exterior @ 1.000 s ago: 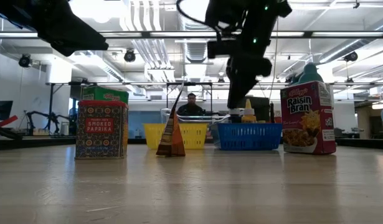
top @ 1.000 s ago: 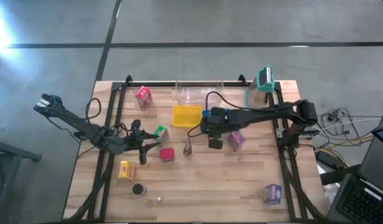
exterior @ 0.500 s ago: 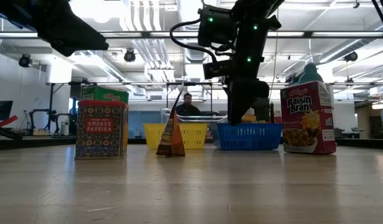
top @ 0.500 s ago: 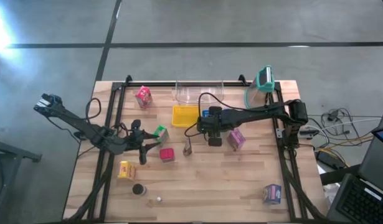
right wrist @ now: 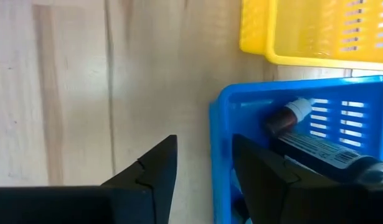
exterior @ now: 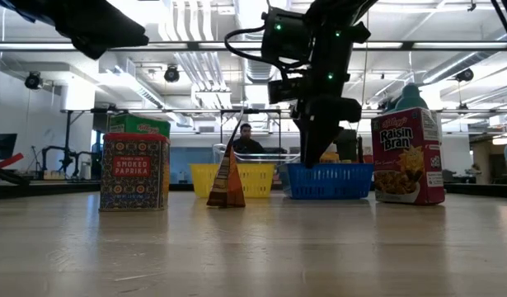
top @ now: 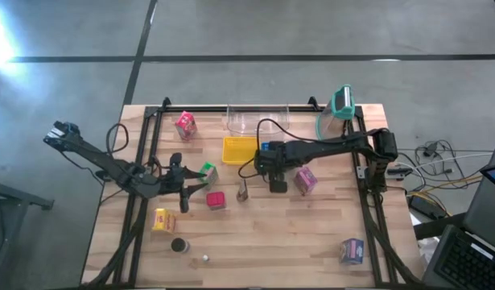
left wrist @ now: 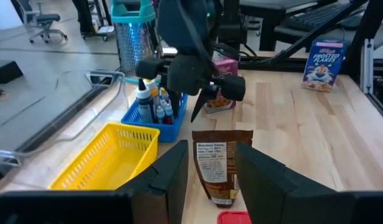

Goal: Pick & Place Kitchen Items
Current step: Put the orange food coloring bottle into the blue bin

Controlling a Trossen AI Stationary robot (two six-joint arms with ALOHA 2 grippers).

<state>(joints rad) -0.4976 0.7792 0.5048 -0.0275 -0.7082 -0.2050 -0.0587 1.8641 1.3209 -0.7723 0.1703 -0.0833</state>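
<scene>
My right gripper (top: 275, 179) points steeply down, open, over the near corner of the blue basket (right wrist: 291, 124), which holds small bottles (left wrist: 155, 107); nothing is between its fingers (right wrist: 151, 171). My left gripper (left wrist: 210, 180) hovers open left of centre, aimed level at the brown pouch (left wrist: 217, 168), which stands upright on the table beyond its fingertips. Loose on the table are a red carton (top: 216, 200), green carton (top: 207, 171), pink carton (top: 185, 125), yellow carton (top: 160, 219), purple carton (top: 305, 180), a dark disc (top: 179, 245) and a white ball (top: 204, 258).
The yellow basket (top: 241, 149) sits just left of the blue one. A clear container (top: 255, 119) and the jug with a teal lid (top: 337, 109) stand at the far edge. A blue cereal carton (top: 352, 250) stands near the right front corner. Black frame rails run along both sides.
My right gripper has sunk toward the blue basket, and its fingers stand wider apart than a second ago.
</scene>
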